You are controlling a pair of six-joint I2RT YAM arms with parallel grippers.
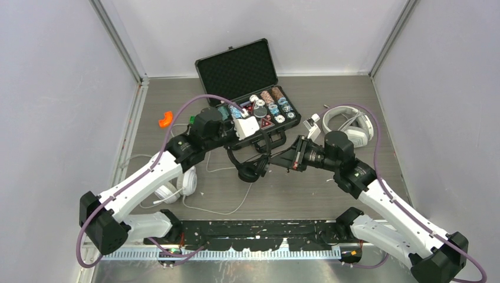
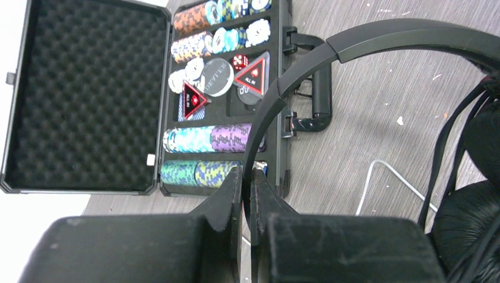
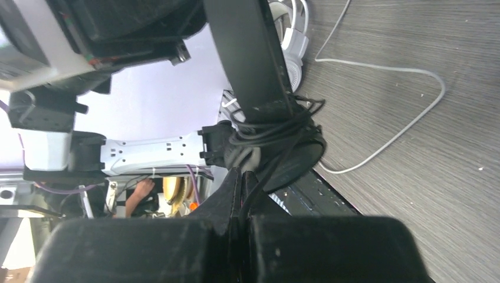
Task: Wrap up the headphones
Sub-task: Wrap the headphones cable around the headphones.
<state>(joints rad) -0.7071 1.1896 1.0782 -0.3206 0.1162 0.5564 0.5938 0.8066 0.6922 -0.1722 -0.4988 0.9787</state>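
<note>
- Position of work item: the black headphones (image 1: pixel 250 164) are at mid-counter, just in front of the open chip case (image 1: pixel 239 71), and are held between the two arms. Whether the lower ear cup touches the counter (image 1: pixel 295 194) cannot be told.
- State of left fingers (image 2: pixel 236 187): closed tight on the black headband, which passes between the tips and arcs away to the right in the left wrist view.
- State of right fingers (image 3: pixel 234 190): pressed together on the black cord (image 3: pixel 277 127), just below the ear cup, with no gap visible between them.
- Condition of cord: several turns lie bunched where the headband meets the ear cup, and they are loose and uneven.
- Second set, white-grey headphones (image 1: pixel 352 125): on the counter at right, beside the case and behind the right arm.
- Third set, white round-cup headphones (image 1: pixel 180 184): on the counter at left, partly under the left arm. A white cable (image 1: pixel 224 213) trails from beside them towards the centre.
- Case contents: the lid is up and foam-lined, and rows of coloured chips (image 2: pixel 206 138) fill the tray.
- Small orange item (image 1: pixel 165 119): on the counter left of the case, kind not determinable.
</note>
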